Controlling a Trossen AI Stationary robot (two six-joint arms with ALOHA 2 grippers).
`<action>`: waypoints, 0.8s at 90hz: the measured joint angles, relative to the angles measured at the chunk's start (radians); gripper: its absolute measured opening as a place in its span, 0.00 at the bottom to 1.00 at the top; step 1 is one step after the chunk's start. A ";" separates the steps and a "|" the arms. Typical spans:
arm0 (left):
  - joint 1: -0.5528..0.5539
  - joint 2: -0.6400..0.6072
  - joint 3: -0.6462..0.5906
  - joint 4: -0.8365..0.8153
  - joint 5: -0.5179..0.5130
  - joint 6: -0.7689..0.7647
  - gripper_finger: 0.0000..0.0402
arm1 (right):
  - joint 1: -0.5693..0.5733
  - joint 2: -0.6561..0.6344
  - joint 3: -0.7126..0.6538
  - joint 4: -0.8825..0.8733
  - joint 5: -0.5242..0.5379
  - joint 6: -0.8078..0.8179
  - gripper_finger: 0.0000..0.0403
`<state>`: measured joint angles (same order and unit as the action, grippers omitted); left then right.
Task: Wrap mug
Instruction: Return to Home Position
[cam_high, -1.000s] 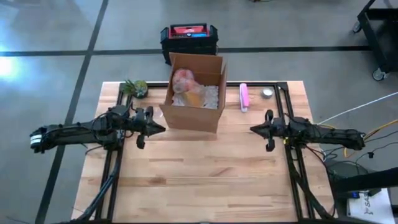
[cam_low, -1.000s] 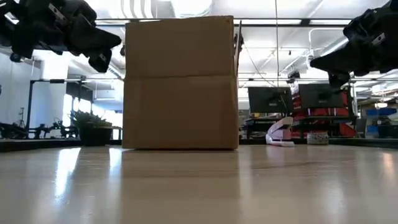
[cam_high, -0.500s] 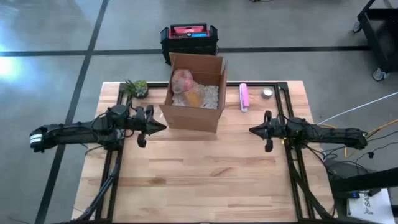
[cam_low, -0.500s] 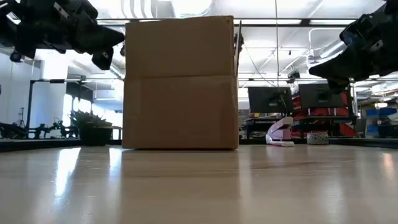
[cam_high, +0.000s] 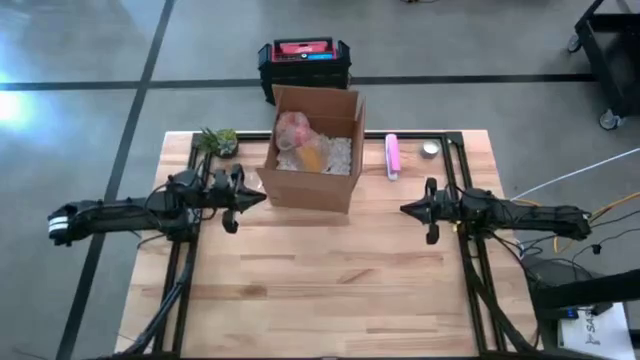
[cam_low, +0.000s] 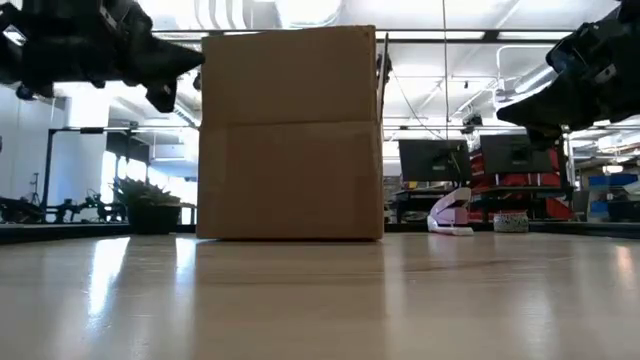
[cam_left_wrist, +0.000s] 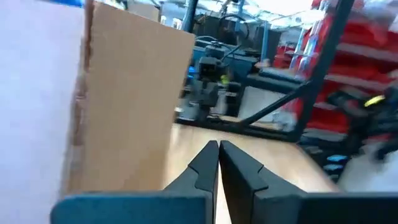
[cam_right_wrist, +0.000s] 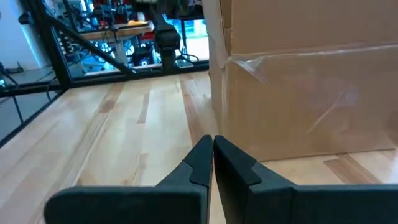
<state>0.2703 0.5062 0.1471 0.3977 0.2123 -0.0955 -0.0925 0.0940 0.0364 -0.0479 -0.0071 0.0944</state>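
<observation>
An open cardboard box (cam_high: 312, 150) stands on its base at the table's far middle. Inside it lie a pinkish bubble-wrapped bundle (cam_high: 294, 128), an orange item (cam_high: 312, 156) and white packing bits; a bare mug does not show. My left gripper (cam_high: 262, 198) hovers shut just left of the box's near left corner, above the table, holding nothing. My right gripper (cam_high: 404, 209) hovers shut to the right of the box, fingers pointing at it, also holding nothing. In the left wrist view the box wall (cam_left_wrist: 124, 106) fills the picture's left.
A small potted plant (cam_high: 219, 141) stands at the far left. A pink and white tape dispenser (cam_high: 392, 156) and a small round tin (cam_high: 430, 149) lie at the far right. A black and red case (cam_high: 303, 59) sits on the floor beyond the table. The near half of the table (cam_high: 320, 290) is bare wood.
My left gripper has drifted slightly toward the far edge and the box's corner, staying shut. My right gripper has edged a little toward the box, staying shut.
</observation>
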 joint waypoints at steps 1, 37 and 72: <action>0.000 -0.006 -0.015 0.006 -0.005 0.005 0.01 | 0.000 0.000 0.000 0.000 0.000 0.000 0.00; -0.015 -0.120 -0.137 0.025 -0.074 -0.022 0.02 | 0.000 -0.001 0.001 0.000 0.003 -0.001 0.00; -0.061 -0.503 -0.137 -0.351 -0.209 -0.034 0.02 | 0.000 0.000 0.001 0.000 0.000 -0.001 0.00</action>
<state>0.2097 0.0034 0.0104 0.0467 0.0037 -0.1299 -0.0925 0.0940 0.0376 -0.0475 -0.0067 0.0939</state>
